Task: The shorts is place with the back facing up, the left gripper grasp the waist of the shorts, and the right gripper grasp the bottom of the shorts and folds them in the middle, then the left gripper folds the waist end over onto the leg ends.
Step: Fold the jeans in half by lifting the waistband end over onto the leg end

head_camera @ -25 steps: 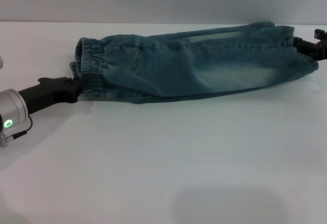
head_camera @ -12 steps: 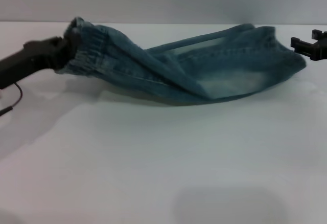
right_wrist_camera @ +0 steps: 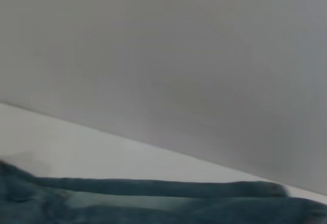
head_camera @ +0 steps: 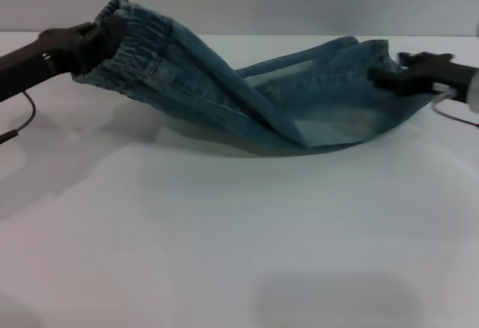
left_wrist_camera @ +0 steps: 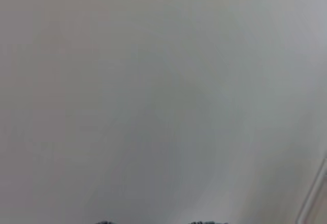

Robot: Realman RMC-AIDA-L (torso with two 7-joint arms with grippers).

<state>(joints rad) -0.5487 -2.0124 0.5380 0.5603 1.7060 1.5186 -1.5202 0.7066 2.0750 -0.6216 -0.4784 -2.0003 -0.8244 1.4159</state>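
Note:
The shorts (head_camera: pixel 224 96) are folded lengthwise into a long blue-green denim strip across the far part of the table. My left gripper (head_camera: pixel 105 34) is at the upper left, shut on the gathered waist (head_camera: pixel 135 32) and holding it up off the table. From there the denim slopes down to the right. The leg ends (head_camera: pixel 408 107) still rest on the table at the right. My right gripper (head_camera: pixel 383 77) reaches in from the right edge and lies over the top of the leg ends. A band of the denim (right_wrist_camera: pixel 153 198) shows in the right wrist view.
The white table (head_camera: pixel 224 231) spreads wide in front of the shorts. A grey wall runs behind the table's far edge. A thin black cable (head_camera: pixel 22 118) hangs under my left arm. The left wrist view shows only a plain grey surface.
My left gripper has lifted the waist off the table, up and slightly right. My right gripper has moved left from beyond the hem onto the leg ends.

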